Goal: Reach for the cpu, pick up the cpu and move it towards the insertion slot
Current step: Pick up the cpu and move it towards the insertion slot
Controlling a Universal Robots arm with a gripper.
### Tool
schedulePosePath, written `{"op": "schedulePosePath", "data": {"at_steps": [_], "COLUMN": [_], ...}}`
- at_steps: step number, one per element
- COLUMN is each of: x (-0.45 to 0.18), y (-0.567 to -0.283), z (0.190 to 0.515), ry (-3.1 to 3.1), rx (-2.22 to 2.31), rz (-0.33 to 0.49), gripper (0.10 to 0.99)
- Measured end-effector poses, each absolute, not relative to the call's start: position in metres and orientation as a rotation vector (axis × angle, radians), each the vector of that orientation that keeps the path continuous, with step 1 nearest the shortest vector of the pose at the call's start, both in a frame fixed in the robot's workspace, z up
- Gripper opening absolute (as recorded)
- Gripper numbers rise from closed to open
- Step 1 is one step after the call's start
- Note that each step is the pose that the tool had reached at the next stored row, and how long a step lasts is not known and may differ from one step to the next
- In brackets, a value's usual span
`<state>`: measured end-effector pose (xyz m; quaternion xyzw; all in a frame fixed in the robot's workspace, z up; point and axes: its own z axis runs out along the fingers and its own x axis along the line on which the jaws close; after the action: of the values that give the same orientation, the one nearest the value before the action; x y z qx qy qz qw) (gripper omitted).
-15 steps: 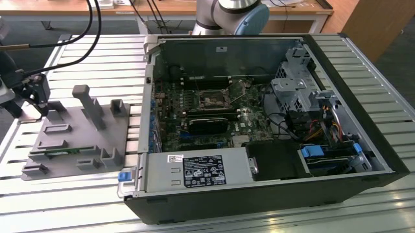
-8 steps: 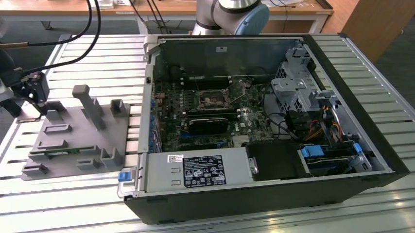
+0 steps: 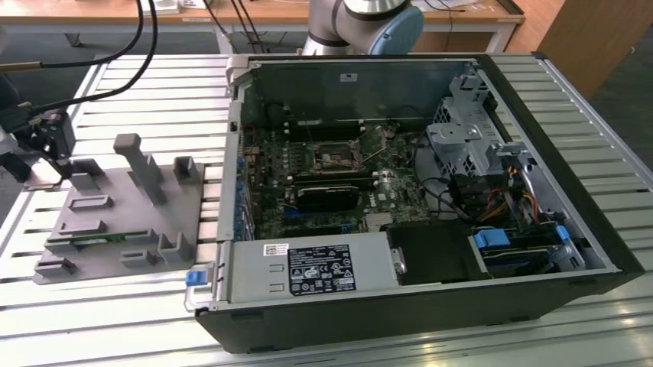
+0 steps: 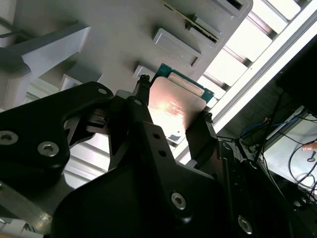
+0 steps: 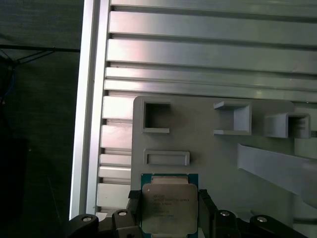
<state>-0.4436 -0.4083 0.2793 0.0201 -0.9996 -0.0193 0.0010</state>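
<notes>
Gripper: (image 4: 174, 101) closed on the cpu, with one finger (image 5: 132, 201) against each of two opposite edges. This side grip leaves the metal top untouched. The chip is already clear of its seat.
Bench: (image 3: 122, 76) slatted metal. It carries the case across its middle and the tray towards its edge on the exterior view's left.
Case: (image 3: 571, 153) lies on its side with the panel off, so the board faces up and can be reached from above.
Tray: (image 3: 112, 229) grey, with raised stops and recesses that keep each part in a known place for the pick.
Slot: (image 3: 334, 157) sits on the board inside the case and is open, well apart from the gripper across the bench.
Cpu: (image 5: 168, 207) at the tray's corner by the bench edge, between the fingers, with its silvery face up. By my reading the pick is past the grasp stage and the carry is not yet begun.
</notes>
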Motion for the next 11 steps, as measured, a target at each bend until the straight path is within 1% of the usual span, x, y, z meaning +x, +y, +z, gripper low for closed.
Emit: {"op": "schedulePosePath", "data": {"at_steps": [11], "x": [-0.4434], "y": [-0.4083], "z": [0.2863], "ry": [-3.138], "rx": [0.063], "rz": [-0.061], "gripper": [0.541]}}
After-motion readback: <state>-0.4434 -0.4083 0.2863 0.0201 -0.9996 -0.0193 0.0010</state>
